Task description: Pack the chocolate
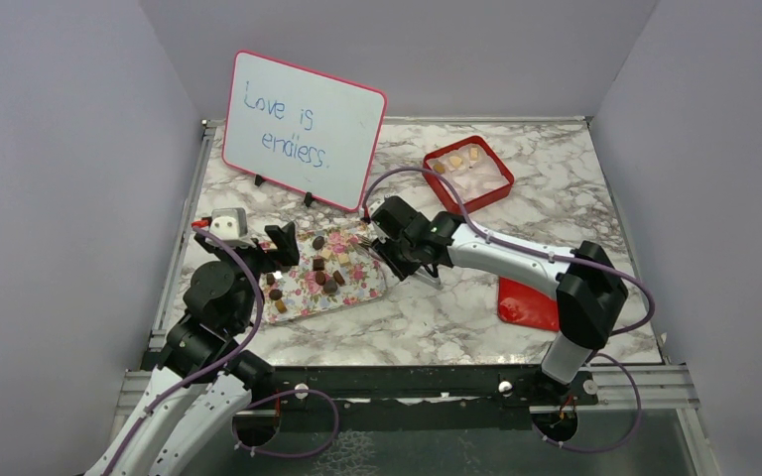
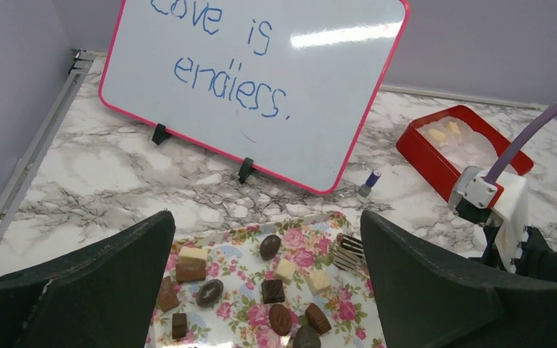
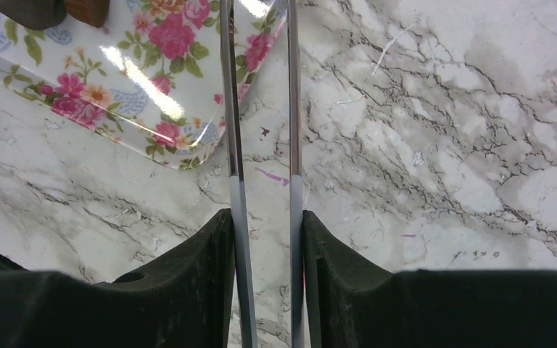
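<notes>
Several small dark, brown and pale chocolates [image 1: 325, 273] lie scattered on the pink floral tray [image 1: 362, 290]; they also show in the left wrist view [image 2: 272, 290]. A few pale chocolates [image 1: 456, 159] lie in the red box [image 1: 486, 198]. My left gripper [image 1: 263, 260] is open and empty, high above the tray's left end, with the chocolates between its fingers in the left wrist view [image 2: 267, 217]. My right gripper [image 3: 267, 217] is shut on metal tongs [image 3: 230, 145]. The tongs' ridged tips [image 2: 348, 254] reach over the tray's right edge.
A pink-framed whiteboard [image 1: 303, 129] stands at the back left behind the tray. The red box lid [image 1: 528, 302] lies at the near right. A small purple-capped marker [image 2: 368, 183] stands near the whiteboard's corner. Grey walls close the table on three sides.
</notes>
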### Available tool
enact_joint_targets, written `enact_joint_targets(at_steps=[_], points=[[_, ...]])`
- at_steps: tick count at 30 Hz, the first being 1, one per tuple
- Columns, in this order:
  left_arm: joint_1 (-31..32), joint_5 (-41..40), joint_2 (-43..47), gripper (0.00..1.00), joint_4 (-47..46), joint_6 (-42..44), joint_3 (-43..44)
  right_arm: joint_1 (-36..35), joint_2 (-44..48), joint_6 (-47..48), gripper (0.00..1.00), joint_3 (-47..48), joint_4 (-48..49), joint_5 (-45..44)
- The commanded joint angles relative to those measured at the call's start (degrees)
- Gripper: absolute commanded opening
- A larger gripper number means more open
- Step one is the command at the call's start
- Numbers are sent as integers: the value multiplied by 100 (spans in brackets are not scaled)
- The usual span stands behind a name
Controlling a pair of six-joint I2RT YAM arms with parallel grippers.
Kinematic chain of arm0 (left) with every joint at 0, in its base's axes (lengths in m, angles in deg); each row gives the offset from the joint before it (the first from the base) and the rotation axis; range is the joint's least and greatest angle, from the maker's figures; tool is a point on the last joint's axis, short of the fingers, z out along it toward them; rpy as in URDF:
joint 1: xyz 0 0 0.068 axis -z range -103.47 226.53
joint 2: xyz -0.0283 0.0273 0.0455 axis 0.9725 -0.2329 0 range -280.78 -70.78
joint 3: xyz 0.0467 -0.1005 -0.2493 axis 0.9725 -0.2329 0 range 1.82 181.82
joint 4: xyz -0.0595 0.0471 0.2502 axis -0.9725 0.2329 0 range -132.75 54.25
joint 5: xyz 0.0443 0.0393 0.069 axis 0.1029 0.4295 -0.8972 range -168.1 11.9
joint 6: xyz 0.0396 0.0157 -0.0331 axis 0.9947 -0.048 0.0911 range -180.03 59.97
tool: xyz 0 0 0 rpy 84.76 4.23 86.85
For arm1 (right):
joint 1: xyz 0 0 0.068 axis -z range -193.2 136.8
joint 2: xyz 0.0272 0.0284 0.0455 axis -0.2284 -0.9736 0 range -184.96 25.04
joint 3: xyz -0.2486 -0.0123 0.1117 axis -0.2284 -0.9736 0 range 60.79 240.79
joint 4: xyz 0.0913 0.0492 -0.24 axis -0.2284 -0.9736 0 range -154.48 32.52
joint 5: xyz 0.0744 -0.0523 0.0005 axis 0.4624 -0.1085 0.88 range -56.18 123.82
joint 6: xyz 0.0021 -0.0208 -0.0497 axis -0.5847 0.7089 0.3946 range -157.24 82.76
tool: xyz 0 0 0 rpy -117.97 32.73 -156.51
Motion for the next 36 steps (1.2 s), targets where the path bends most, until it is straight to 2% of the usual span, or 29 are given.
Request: enact_joint_targets(at_steps=[1, 12, 36], points=[[18, -105, 107, 99, -78, 3, -32, -118, 158, -197, 38, 151, -214, -203], [13, -75, 121, 99, -80, -11, -38, -229, 250, -375, 31, 2, -255, -385], [18, -2, -71, 99, -78, -4, -37, -221, 909, -913, 28, 128, -262, -601]])
